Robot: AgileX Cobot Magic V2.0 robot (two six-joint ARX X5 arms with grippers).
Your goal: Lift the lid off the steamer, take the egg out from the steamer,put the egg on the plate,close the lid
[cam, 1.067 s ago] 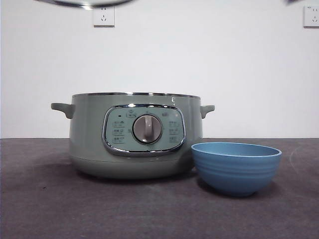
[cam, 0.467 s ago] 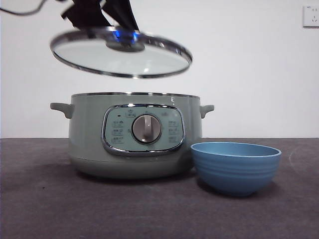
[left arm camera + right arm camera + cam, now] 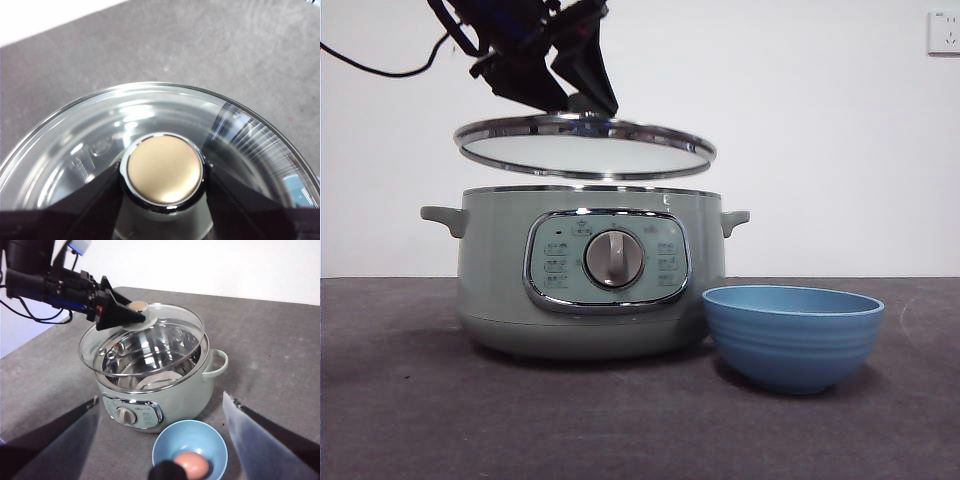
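Note:
The glass lid (image 3: 585, 155) hangs level a short way above the open rim of the sage-green steamer (image 3: 590, 280). My left gripper (image 3: 582, 105) reaches down from the upper left, shut on the lid's round knob (image 3: 164, 169), with a jaw on each side of it. To the steamer's right stands the blue plate (image 3: 793, 335), a low bowl. In the right wrist view the egg (image 3: 191, 464) lies inside the plate (image 3: 170, 437). My right gripper (image 3: 160, 399) hovers open above plate and steamer (image 3: 180, 395), holding nothing. It is out of the front view.
A dark grey mat (image 3: 420, 420) covers the table, and a white wall stands close behind. A wall socket (image 3: 944, 32) sits at the upper right. A black cable (image 3: 380, 68) trails off to the left from the left arm.
The lid has come down from the top of the view, gone from tilted to level, and now sits close over the steamer's rim. The steamer and plate have not moved.

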